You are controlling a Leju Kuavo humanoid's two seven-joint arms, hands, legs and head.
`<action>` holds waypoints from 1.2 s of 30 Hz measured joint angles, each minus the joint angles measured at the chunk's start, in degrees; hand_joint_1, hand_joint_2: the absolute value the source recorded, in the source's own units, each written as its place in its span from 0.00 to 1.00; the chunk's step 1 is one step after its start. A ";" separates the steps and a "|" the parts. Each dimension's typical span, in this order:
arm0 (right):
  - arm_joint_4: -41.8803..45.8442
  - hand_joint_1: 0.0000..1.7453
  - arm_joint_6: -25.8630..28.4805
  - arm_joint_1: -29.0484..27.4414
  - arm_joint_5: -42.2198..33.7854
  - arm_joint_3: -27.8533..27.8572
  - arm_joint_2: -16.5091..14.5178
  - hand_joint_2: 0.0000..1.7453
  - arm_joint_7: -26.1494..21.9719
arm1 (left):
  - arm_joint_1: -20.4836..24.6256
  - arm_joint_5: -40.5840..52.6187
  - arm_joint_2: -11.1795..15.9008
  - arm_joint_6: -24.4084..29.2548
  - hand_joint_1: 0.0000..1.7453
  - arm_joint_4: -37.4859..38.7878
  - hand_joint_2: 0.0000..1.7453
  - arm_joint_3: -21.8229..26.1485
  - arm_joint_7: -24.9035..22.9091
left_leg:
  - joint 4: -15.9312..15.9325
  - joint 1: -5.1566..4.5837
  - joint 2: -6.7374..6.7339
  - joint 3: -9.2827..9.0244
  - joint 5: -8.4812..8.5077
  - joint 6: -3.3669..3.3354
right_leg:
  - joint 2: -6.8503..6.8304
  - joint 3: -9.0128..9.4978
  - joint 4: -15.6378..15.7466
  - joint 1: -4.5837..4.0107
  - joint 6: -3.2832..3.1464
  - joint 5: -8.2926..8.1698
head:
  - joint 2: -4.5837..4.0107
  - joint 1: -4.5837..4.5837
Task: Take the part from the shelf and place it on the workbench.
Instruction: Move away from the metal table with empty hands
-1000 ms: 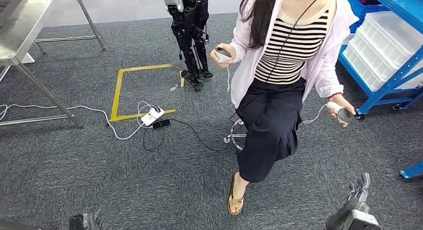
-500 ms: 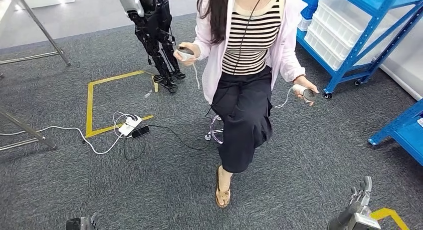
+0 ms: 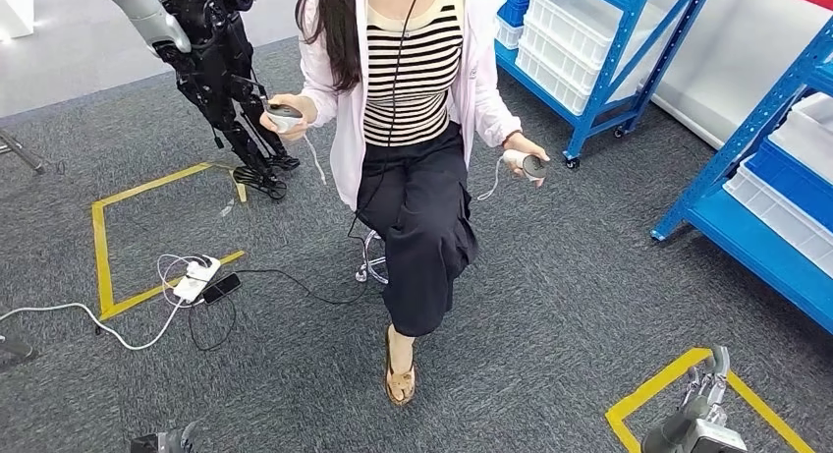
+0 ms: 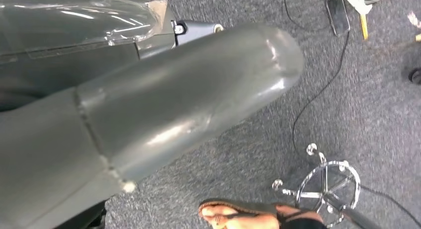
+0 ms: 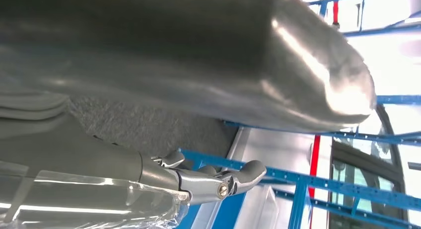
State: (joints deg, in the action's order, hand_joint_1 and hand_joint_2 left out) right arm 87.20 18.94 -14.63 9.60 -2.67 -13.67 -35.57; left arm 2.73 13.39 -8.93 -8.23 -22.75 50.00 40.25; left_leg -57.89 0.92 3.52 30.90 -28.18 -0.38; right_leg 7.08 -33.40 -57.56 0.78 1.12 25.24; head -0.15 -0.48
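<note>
Two blue shelf racks stand on the right of the head view. The far rack (image 3: 611, 40) carries white bins (image 3: 565, 55); the nearer rack (image 3: 747, 193) holds white and blue bins. I cannot make out the part among them. My right hand (image 3: 703, 404) hangs low at the bottom right, fingers stretched out with nothing in them; the right wrist view shows its thumb (image 5: 278, 55) and fingers (image 5: 218, 182) against blue racking. My left hand (image 3: 163, 439) barely shows at the bottom left; the left wrist view shows its thumb (image 4: 198, 95) over carpet, holding nothing.
A person (image 3: 413, 129) sits on a wheeled stool (image 3: 371, 266) straight ahead, a controller in each hand. Another dark robot (image 3: 211, 70) stands behind on the left. A power strip with cables (image 3: 192, 279) lies by a yellow tape square (image 3: 103, 247). More yellow tape (image 3: 658, 389) marks the carpet near my right hand.
The camera has swung to the right: the person, the other robot and the tape square slid left, the metal table all but left the picture, and the blue racks came further in. My hands hang as before.
</note>
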 joint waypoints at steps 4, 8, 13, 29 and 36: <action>-0.26 0.00 0.09 0.52 -0.04 -0.31 0.31 0.00 -0.01 | -0.13 -0.22 -0.19 -0.01 0.00 -0.41 0.00 0.03 0.01 | 1.35 -0.01 -2.73 -0.28 1.16 -1.82 | -3.62 -2.82 -4.62 -0.08 0.50 2.24 | 0.00 0.27; -0.72 0.00 0.10 0.87 -0.13 -0.38 0.61 0.00 0.00 | -0.65 -0.26 -0.14 -0.01 0.00 -0.51 0.00 0.06 0.01 | 1.38 -0.36 -5.92 -0.05 1.16 -2.04 | -6.40 -8.13 -16.23 0.13 0.67 6.97 | 0.00 0.48; -1.02 0.00 0.07 1.14 -0.22 -0.57 0.95 0.00 0.08 | -0.75 -0.54 -0.25 0.23 0.00 -0.62 0.00 0.05 0.01 | 1.20 -0.75 -9.13 -0.70 0.43 -0.96 | -11.44 0.81 -0.72 0.21 1.77 1.76 | 0.00 0.45; -3.48 0.00 1.13 2.50 -2.78 -2.53 1.93 0.00 -0.39 | -1.87 -0.68 0.04 -0.13 0.00 -1.34 0.00 0.07 0.03 | -0.27 0.14 0.99 0.08 0.27 0.00 | -0.97 1.12 0.21 0.05 -0.54 0.51 | 0.00 -0.02; -3.57 0.00 1.89 1.59 -3.45 -2.67 2.62 0.00 -1.05 | -1.92 -0.27 -0.39 -0.45 0.00 -1.97 0.00 -0.02 0.05 | 1.38 -0.24 -3.64 -0.13 1.19 -2.15 | -5.41 -5.14 -9.90 -0.09 0.33 5.09 | 0.00 0.54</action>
State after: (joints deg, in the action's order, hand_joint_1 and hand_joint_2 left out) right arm 83.64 20.83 -13.04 6.14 -5.34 -11.04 -36.63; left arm 0.80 13.13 -9.32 -8.68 -24.72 49.98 40.30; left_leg -56.51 0.68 -0.12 30.78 -26.99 -2.53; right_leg 1.68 -38.54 -67.46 0.69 1.46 30.33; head -0.15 0.05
